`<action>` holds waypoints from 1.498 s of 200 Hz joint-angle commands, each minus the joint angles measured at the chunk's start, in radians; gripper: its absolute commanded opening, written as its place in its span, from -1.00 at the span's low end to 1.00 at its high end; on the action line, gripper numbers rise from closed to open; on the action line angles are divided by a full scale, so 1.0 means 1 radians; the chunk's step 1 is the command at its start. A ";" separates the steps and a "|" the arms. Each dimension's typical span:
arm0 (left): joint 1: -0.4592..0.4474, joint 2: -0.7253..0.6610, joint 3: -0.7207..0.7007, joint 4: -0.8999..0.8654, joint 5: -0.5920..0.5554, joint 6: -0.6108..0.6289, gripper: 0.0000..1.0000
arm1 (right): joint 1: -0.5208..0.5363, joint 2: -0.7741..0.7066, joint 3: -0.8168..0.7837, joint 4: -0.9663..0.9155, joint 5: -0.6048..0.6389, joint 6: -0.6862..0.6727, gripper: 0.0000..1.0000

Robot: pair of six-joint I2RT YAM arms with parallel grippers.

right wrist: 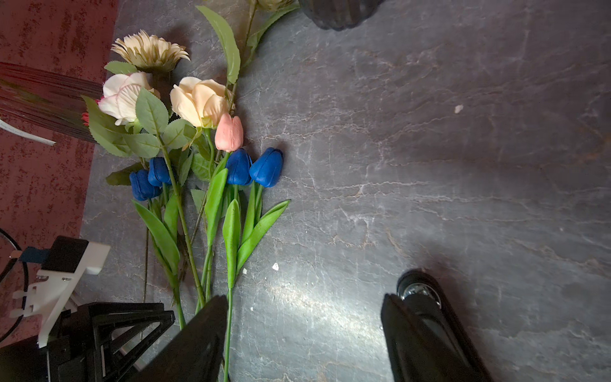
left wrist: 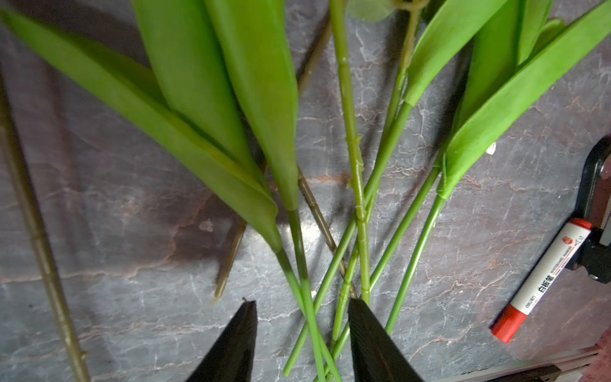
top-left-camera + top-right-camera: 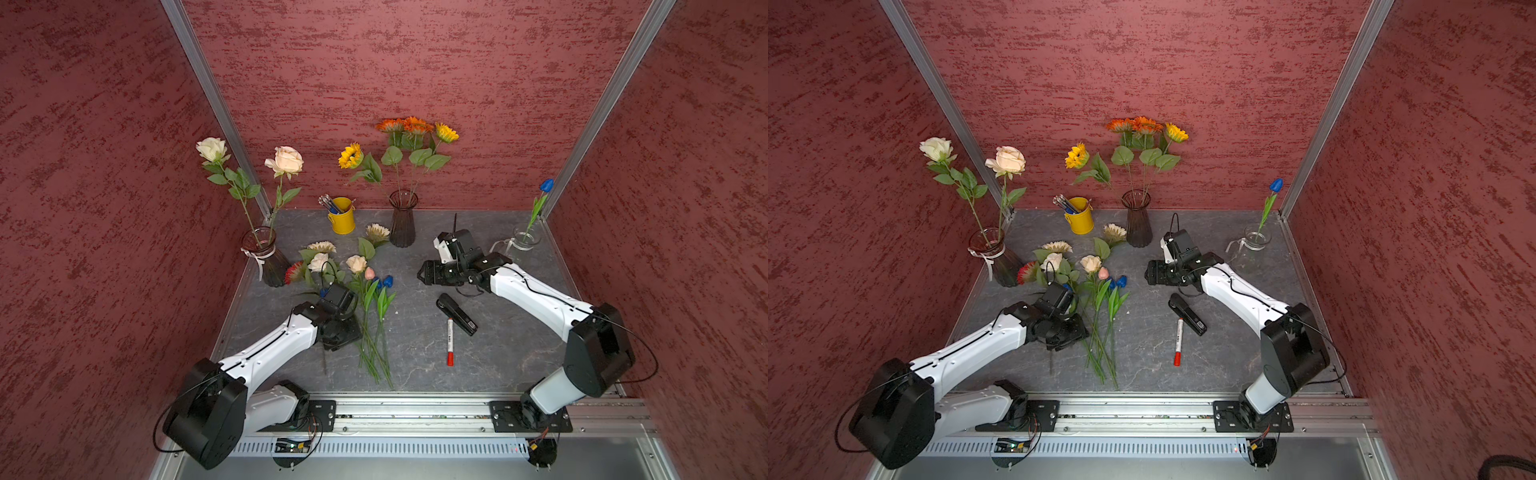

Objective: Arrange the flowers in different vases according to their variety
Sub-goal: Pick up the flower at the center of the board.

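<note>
- Left wrist view showed the left gripper (image 2: 301, 301) low over the table (image 3: 415, 374). Its jaws stood partly apart, straddling a crossed bundle of tulip stems (image 2: 300, 251). A gap remained beside one finger, so nothing looked pinched yet.
- Several stems lay between the jaws at once, a thorned stem (image 2: 351, 132) among them. I judged that a risk, since a squeeze there could lift mixed varieties.
- Those stems belonged to the loose flowers (image 3: 356, 264) lying flat near the left arm: blue tulips (image 1: 266, 167), a pink tulip (image 1: 228, 132), roses (image 1: 198, 101) and a cream sunflower (image 1: 148, 49). Their heads pointed toward the back wall and their stems toward the robot, which left the stems easy to reach.
- Sorting seemed partway done. The flared vase (image 3: 266, 257) held two roses, the ribbed vase (image 3: 402, 224) held orange and yellow sunflowers, and the small clear vase (image 3: 525, 240) at the far right held one blue tulip.
- The right gripper (image 1: 304, 297) hovered with jaws wide and empty between the pile and the clear vase, probably placed to take a tulip across.
- A stapler (image 3: 456, 313), red marker (image 3: 450, 340) and yellow pen cup (image 3: 343, 216) sat apart, with no part in the job.
</note>
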 commanded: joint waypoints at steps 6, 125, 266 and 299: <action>0.003 -0.016 -0.018 0.023 -0.009 0.003 -0.22 | 0.009 -0.023 -0.021 0.013 0.002 0.014 0.55; 0.010 0.047 -0.016 0.081 -0.010 0.015 -0.36 | 0.233 0.050 -0.122 0.171 0.027 0.177 0.46; 0.053 -0.045 0.034 -0.014 -0.025 0.055 0.19 | 0.373 0.241 -0.167 0.368 -0.045 0.324 0.04; 0.071 -0.063 0.036 -0.021 -0.017 0.062 0.23 | 0.376 0.275 -0.142 0.359 -0.041 0.318 0.04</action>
